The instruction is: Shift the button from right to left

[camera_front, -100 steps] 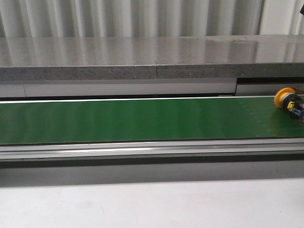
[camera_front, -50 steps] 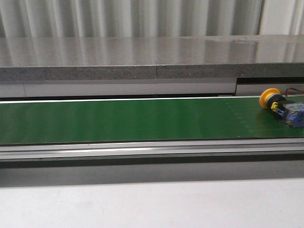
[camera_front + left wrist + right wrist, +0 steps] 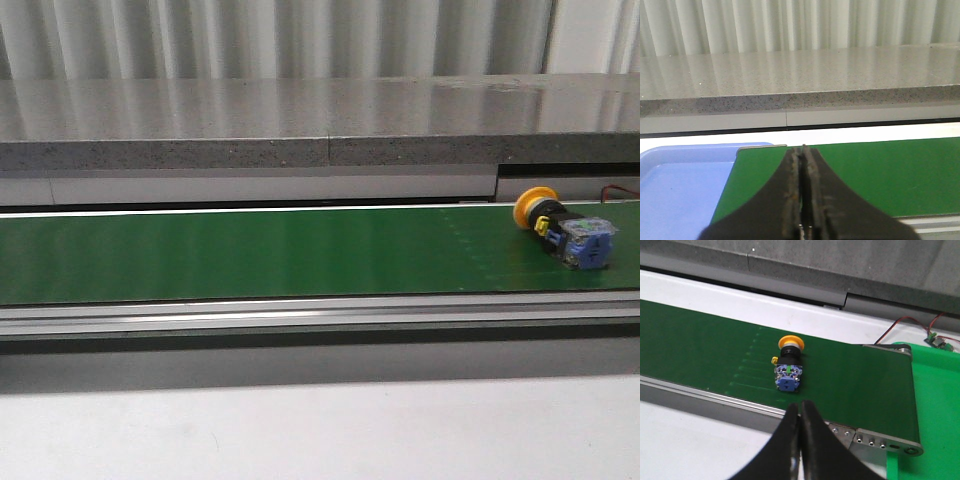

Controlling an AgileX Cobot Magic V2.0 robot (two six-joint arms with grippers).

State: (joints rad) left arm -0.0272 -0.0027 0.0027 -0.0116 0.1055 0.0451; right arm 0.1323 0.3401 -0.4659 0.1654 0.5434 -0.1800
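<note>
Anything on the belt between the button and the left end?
Nothing visible. The button lies on its side at the right end of the green belt, which runs bare leftward to the blue tray.

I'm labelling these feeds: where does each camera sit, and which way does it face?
Front: fixed, faces forward across the green belt; button far right; no robot parts visible.
Left wrist: on left arm, over belt's left end and blue tray; left gripper shut.
Right wrist: on right arm, above button; right gripper shut.
Front and right wrist share the button.
</note>
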